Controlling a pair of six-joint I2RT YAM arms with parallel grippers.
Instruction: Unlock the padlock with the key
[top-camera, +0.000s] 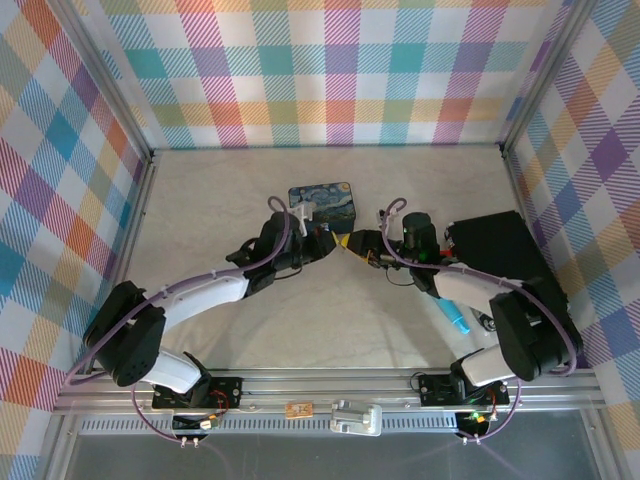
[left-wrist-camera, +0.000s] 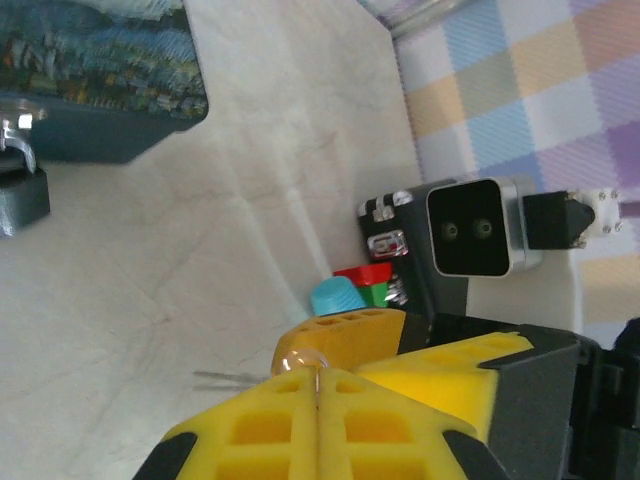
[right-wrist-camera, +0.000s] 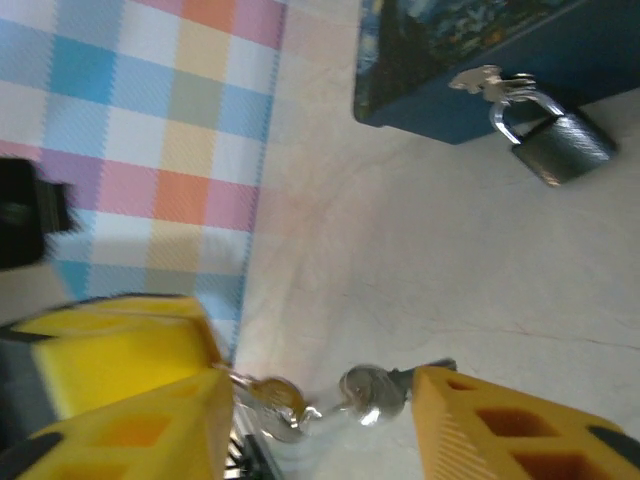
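Jaws: left gripper (left-wrist-camera: 317, 375) is pinched together on the key (right-wrist-camera: 268, 396); right gripper (top-camera: 350, 242) stands spread apart just beside it.
Padlock (right-wrist-camera: 560, 148): hangs from the tin's hasp, well apart from the key.
Risk: the key may twist or slip, since little of it looks gripped.
Tin (right-wrist-camera: 450, 40): lid shut, contents hidden.

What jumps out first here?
The arms meet mid-table, and the left gripper has its yellow jaws shut on a small key on a ring. Just beyond them sits a blue painted tin, with a tiny grey padlock hanging from its near side.
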